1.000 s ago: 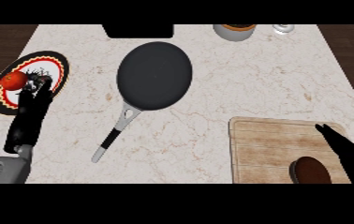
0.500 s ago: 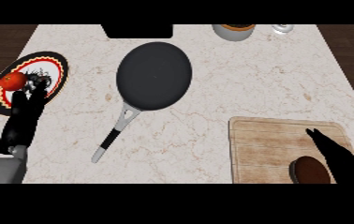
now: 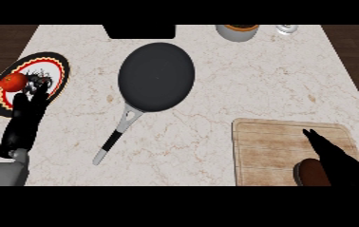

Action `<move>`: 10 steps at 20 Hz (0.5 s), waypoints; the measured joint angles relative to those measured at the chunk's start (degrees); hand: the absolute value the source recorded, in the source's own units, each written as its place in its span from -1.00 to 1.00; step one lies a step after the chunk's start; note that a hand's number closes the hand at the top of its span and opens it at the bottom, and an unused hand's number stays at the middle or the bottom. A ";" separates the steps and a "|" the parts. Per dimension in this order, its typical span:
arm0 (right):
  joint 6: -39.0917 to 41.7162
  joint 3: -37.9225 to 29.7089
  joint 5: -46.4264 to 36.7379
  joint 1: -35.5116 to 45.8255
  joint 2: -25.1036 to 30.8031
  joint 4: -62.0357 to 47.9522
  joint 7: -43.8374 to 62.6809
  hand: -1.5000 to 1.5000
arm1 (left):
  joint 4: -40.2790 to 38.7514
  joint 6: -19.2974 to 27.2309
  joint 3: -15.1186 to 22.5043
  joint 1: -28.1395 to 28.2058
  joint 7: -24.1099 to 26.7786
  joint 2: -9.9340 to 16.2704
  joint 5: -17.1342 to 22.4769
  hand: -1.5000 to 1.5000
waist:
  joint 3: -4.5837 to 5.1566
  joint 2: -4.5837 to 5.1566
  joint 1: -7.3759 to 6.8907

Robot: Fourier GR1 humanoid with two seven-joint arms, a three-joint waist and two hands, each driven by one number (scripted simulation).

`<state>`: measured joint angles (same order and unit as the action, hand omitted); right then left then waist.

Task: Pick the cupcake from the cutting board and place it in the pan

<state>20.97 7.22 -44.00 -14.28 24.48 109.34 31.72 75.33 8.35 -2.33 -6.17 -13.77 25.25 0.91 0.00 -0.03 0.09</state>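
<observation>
At the far left the left hand [image 3: 29, 108] rests by the table's edge, fingers straight and upright, holding nothing, over the rim of a patterned plate [image 3: 60, 67] that carries a tomato [image 3: 13, 81]. Further right the pan [image 3: 156, 76] lies on the marble table [image 3: 231, 88], bare inside, its handle trailing down and to the left. Along the far edge stand a bowl [image 3: 237, 31] and a glass [image 3: 286, 29]. At the lower right is the cutting board [image 3: 280, 147], where the cupcake [image 3: 313, 172] sits near the front edge (only a brown part of it shows). The right hand [image 3: 335, 157] lies just beside it, fingers fairly straight and not curled round it. By my reading nothing is done yet: grasp, carry and placing all remain.
</observation>
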 measured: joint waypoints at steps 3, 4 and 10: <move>0.35 -1.25 -0.55 1.05 -0.96 -2.79 -1.42 -1.00 | 0.45 -0.62 -0.86 0.07 -0.35 -0.64 -0.91 0.00 | 0.00 0.01 -0.01; 0.72 -1.36 -0.85 1.20 -1.17 -3.32 -1.62 -1.00 | -0.52 -0.87 -1.27 -1.07 -0.49 -0.75 -1.21 0.00 | 0.00 0.02 0.03; 1.39 -1.83 -3.86 1.14 -2.85 -5.42 -2.08 -1.00 | -1.22 -2.44 -3.14 -1.75 -0.07 -1.78 -2.41 0.00 | 0.00 0.02 0.03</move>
<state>22.36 5.39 -47.87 -13.14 21.64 103.92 29.64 74.11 5.91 -5.47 -7.93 -13.84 23.47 -1.49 0.00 -0.01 0.12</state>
